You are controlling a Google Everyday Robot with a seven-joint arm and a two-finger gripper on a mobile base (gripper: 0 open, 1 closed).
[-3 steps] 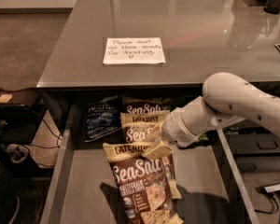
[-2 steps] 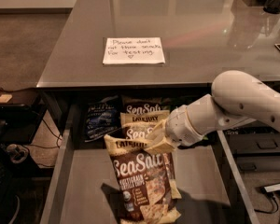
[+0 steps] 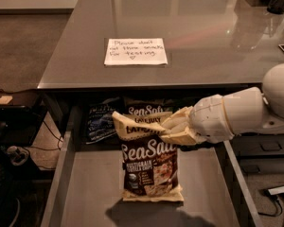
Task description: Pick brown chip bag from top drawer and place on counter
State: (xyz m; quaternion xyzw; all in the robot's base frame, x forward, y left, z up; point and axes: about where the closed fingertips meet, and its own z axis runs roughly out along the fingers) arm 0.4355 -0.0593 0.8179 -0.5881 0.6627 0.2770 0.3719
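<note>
top drawer (image 3: 87, 193): open at the near edge. The shadow on its floor under the bag suggests the bag is off the floor.
brown chip bag (image 3: 149, 169): hangs upright over mid-drawer, held by its cream top band, which is crumpled.
claw (image 3: 173, 131): comes in from the right and is pinched on the band's right end, holding the bag.
change: the bag is higher than a second ago and its lower edge is further from the near edge. The arm has pulled up and to the right.
meaning: the pick looks done. You still have to lift it past the counter lip and set it down.
risk: you only have the band, so the bag may swing or slip.
far end of drawer: second brown bag (image 3: 149, 109) and dark blue bag (image 3: 100, 122), both under the lip.
counter (image 3: 213, 46): beyond the drawer, with a paper note (image 3: 136, 51) near its front edge.
</note>
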